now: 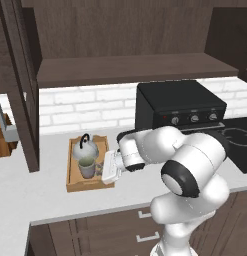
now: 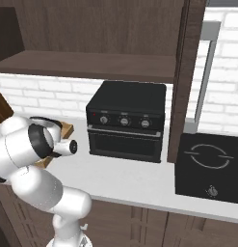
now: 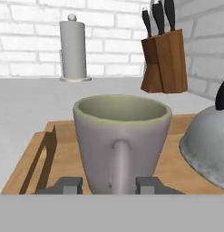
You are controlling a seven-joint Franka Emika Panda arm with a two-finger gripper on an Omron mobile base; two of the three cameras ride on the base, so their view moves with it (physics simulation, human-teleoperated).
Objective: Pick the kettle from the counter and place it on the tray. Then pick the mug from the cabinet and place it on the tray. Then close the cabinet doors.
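Note:
The grey-beige mug stands upright on the wooden tray, its loop handle facing my hand. My gripper is open, one fingertip on each side of the handle and clear of it. The silvery kettle sits on the tray just to the mug's right. From the left base view, the kettle is behind the mug on the tray, with my gripper level at the mug's right side. The cabinet above has its doors swung open.
A black toaster oven stands right of the tray on the white counter, and a black cooktop lies further right. A knife block and a paper towel holder stand beyond the tray. An open door hangs to the right of the oven.

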